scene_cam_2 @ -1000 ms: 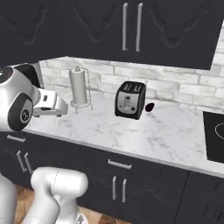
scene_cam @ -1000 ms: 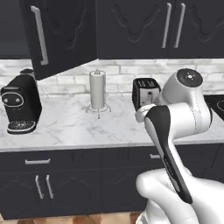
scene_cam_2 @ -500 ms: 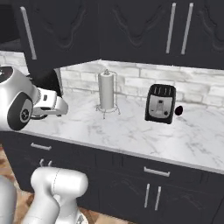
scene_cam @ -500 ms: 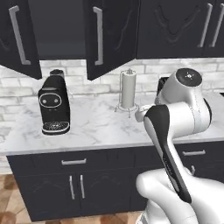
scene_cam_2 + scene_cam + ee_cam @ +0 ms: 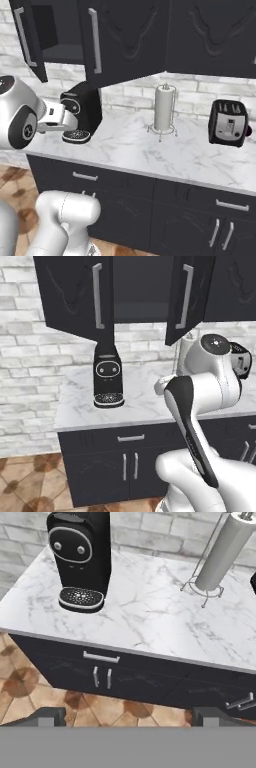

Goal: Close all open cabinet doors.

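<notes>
A black coffee machine [image 5: 107, 375] is set upright on the white marbled counter [image 5: 150, 617], its round drip grille facing forward. A paper towel roll on a wire holder [image 5: 164, 109] is placed further along the counter, well apart from the machine, and a black toaster [image 5: 228, 122] is stood beyond it against the pale brick backsplash [image 5: 200, 92]. Black lower drawer and cabinet fronts [image 5: 102, 672] with short silver handles are seen beneath the counter, above a brown tiled floor [image 5: 30, 687].

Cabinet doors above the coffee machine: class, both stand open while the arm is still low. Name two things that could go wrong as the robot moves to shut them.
1. The coffee machine stands directly under the open left door; an arm rising to the door could knock it.
2. The right door hangs open beside the paper towel holder; a wide swing might tip the holder.
</notes>
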